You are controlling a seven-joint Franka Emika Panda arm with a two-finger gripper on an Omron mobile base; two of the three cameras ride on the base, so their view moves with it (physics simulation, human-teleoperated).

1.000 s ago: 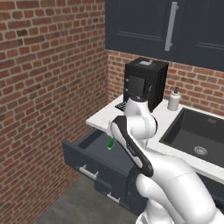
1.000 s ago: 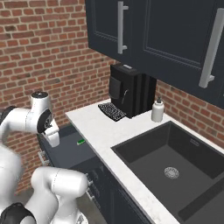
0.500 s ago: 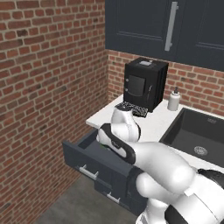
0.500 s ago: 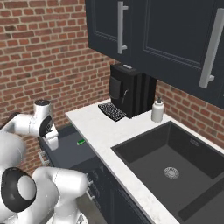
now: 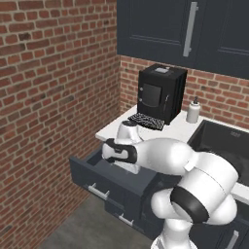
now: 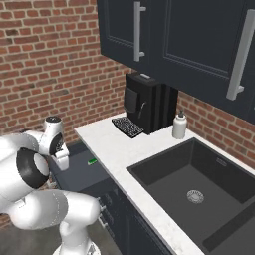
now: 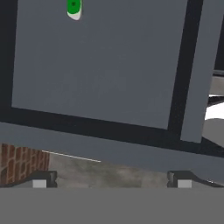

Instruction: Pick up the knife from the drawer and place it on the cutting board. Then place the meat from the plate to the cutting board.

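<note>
The dark navy drawer (image 5: 92,177) stands pulled out under the counter's left end. On its grey floor (image 7: 100,65) lies the knife (image 7: 73,8), of which I see the green handle end at the top of the hand view. From the right, the knife (image 6: 92,161) rests near the drawer's (image 6: 79,174) counter side. My gripper (image 7: 111,180) hangs open over the drawer's front rim, nothing between its fingers, the knife well ahead of it. In the right base view the gripper (image 6: 63,164) points down at the drawer's left part. The cutting board, the plate and the meat are out of view.
A black coffee machine (image 6: 149,102) and a white soap bottle (image 6: 179,125) stand at the back of the white counter (image 6: 114,144). A dark sink (image 6: 199,184) lies to the right. A brick wall (image 5: 48,97) borders the drawer's left. My own arm (image 5: 160,155) arches over the drawer.
The arm has folded down and swung the hand low over the open drawer. In the left base view it now covers the knife. The jaws stayed open.
</note>
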